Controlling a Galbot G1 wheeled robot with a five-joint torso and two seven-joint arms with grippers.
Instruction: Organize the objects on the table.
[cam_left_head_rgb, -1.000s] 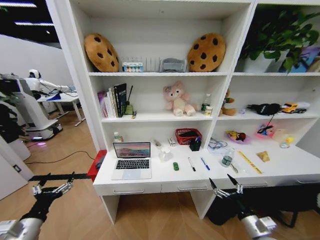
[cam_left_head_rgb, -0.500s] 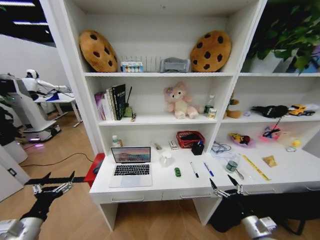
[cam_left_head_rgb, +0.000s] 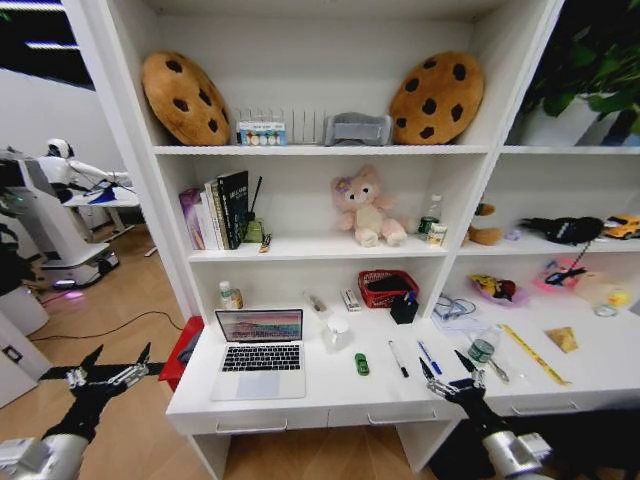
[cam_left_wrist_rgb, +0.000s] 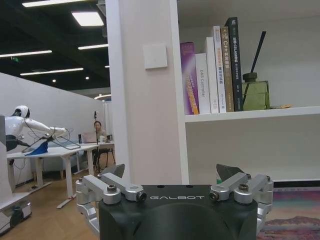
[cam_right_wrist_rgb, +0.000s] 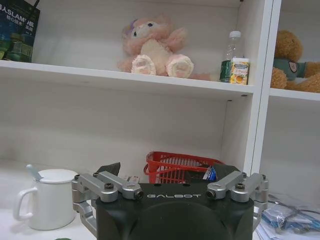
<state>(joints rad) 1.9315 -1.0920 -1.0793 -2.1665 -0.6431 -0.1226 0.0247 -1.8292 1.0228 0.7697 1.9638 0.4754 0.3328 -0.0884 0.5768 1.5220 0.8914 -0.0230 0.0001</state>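
Approach stage, nothing grasped: right hand (cam_left_head_rgb: 452, 372) spread and empty, poised over the desk's (cam_left_head_rgb: 320, 395) front edge just short of the black and blue pens (cam_left_head_rgb: 412, 358) and the clear green-labelled bottle (cam_left_head_rgb: 483, 347); left hand (cam_left_head_rgb: 105, 373) likewise spread and empty, held off the desk's left end, well apart from the silver laptop (cam_left_head_rgb: 258, 350) near the front-left corner. Tiny green toy car (cam_left_head_rgb: 361, 364) mid-desk, between laptop and pens. Recommended, as a judgement: nearest pen first, fingers square across its barrel, slow descent, clear of the bottle.
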